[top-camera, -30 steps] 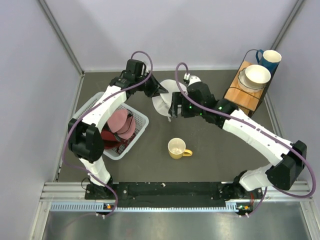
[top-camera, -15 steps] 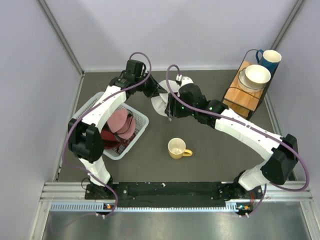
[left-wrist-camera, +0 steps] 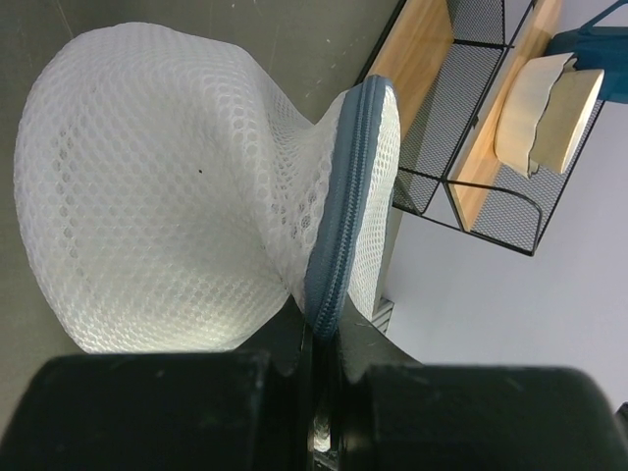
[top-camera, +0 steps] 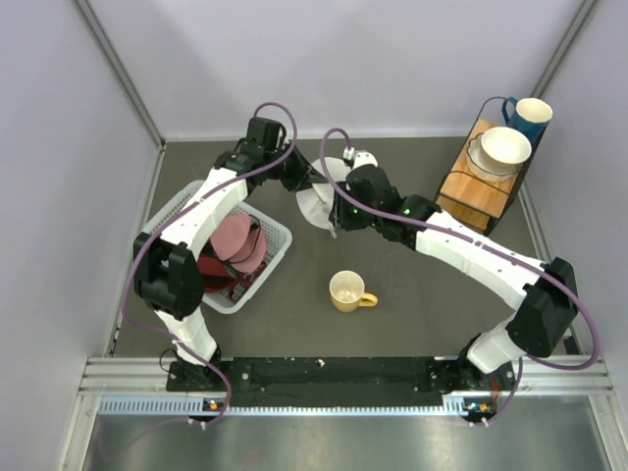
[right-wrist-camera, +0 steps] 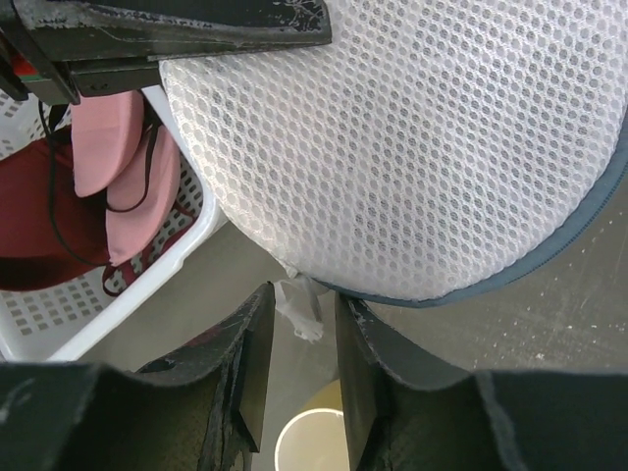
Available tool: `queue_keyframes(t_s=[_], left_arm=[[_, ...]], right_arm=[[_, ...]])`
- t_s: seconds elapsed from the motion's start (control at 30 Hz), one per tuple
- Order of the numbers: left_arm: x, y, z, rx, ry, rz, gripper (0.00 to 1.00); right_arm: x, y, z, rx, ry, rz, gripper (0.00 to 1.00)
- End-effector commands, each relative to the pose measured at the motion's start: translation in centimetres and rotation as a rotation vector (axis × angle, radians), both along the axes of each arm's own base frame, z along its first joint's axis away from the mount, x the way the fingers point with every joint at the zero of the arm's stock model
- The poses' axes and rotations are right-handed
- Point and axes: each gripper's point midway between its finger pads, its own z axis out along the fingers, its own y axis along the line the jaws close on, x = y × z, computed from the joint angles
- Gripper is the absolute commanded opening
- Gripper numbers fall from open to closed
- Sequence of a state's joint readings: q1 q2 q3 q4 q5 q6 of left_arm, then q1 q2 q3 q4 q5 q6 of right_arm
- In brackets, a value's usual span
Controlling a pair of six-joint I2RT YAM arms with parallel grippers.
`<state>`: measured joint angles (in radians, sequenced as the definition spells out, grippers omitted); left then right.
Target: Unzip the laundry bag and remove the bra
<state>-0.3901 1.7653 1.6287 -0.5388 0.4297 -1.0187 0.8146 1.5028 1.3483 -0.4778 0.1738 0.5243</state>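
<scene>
The laundry bag (top-camera: 320, 199) is a white mesh pod with a blue-grey zipper seam (left-wrist-camera: 351, 186), held up on edge at the back middle of the table. My left gripper (left-wrist-camera: 325, 332) is shut on that seam at the bag's rim. My right gripper (right-wrist-camera: 302, 306) is under the bag's (right-wrist-camera: 422, 147) lower edge. Its jaws stand narrowly apart on either side of a small white tab (right-wrist-camera: 297, 297) that hangs from the seam, and neither touches it. The bra is hidden; the mesh shows nothing inside.
A white lattice basket (top-camera: 282, 234) with pink padded cups and dark red garments (top-camera: 234, 242) stands at the left, close to the bag. A yellow mug (top-camera: 348, 290) sits below my right gripper. A wooden wire rack (top-camera: 478, 188) with a white bowl (top-camera: 504, 147) and a blue mug (top-camera: 531, 116) stands at the back right.
My right gripper has moved left, in under the bag's lower edge, and its jaws have narrowed around the white tab. The left gripper and the bag have stayed in place.
</scene>
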Motion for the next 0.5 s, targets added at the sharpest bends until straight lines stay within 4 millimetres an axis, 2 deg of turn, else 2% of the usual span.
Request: queue_keyframes(t_s=[0.0, 0.23, 0.4, 0.47], left_arm=[[0.6, 0.0, 3.3, -0.053, -0.093, -0.017, 0.0], [1.0, 0.2, 3.3, -0.049, -0.101, -0.016, 0.0], [0.9, 0.2, 3.4, -0.05, -0.098, -0.016, 0.0], [0.9, 0.3, 3.2, -0.049, -0.096, -0.016, 0.0]], right_arm=[[1.5, -0.1, 3.4, 0.068, -0.084, -0.043, 0.33], [1.4, 0.2, 4.2, 0.093, -0.087, -0.021, 0.33], [1.4, 0.8, 4.9, 0.114, -0.099, 0.003, 0.28], [1.4, 1.3, 4.5, 0.115, -0.086, 0.018, 0.28]])
